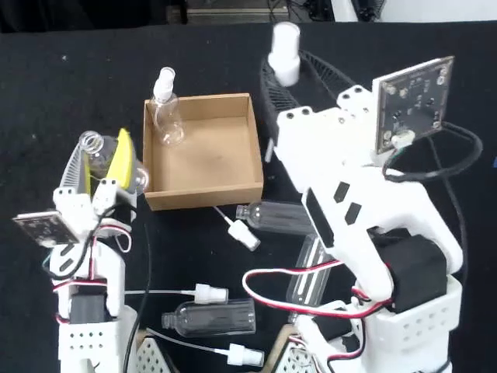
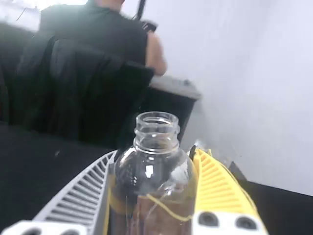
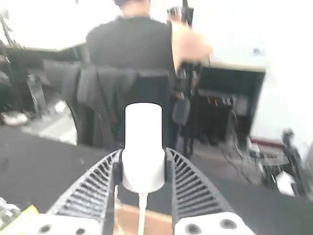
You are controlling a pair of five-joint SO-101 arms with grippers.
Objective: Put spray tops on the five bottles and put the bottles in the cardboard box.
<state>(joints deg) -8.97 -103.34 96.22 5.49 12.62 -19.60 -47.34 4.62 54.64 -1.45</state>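
Left tool (image 1: 103,148) clamps an uncapped bottle (image 2: 154,169); right tool (image 3: 143,155) clamps a spray top (image 3: 143,132).

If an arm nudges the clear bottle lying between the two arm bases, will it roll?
Probably. The bottle lies on its round side, so it may roll. It looks empty and thin-walled, so it is likely light and easily knocked aside.

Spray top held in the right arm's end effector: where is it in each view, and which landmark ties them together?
High view: the spray top sits near the top edge, right of centre, in the right end effector, up-right of the cardboard box.
Right wrist view: the spray top stands upright at centre.
Left wrist view: faces the open bottle in the left end effector instead.
Shared landmark: the black table.
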